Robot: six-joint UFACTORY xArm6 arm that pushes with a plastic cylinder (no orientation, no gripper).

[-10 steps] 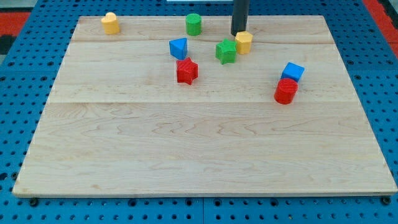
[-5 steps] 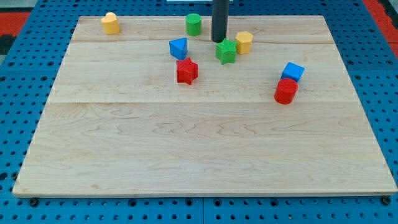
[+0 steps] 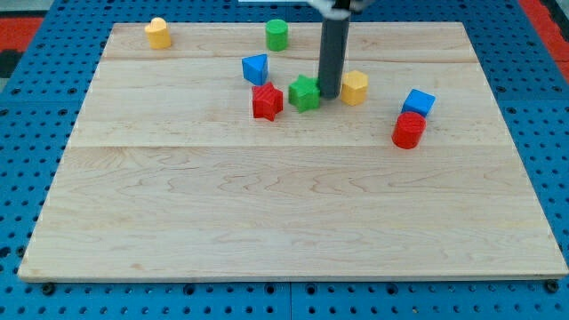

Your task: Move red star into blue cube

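The red star (image 3: 267, 101) lies a little above the board's middle, left of centre. A blue block (image 3: 255, 68) sits just above it, touching it. The blue cube (image 3: 419, 102) is at the right, touching a red cylinder (image 3: 409, 131) below it. My tip (image 3: 330, 94) stands between a green star (image 3: 304, 93) on its left, which it touches, and a yellow block (image 3: 355, 87) on its right. The green star nearly touches the red star's right side.
A green cylinder (image 3: 277, 35) stands near the view's top centre. A yellow block (image 3: 158, 33) sits at the top left corner of the wooden board (image 3: 284, 222). Blue pegboard surrounds the board.
My tip has moved down and to the right. The green star has shifted down-left toward the red star. The yellow block has shifted down and slightly right.
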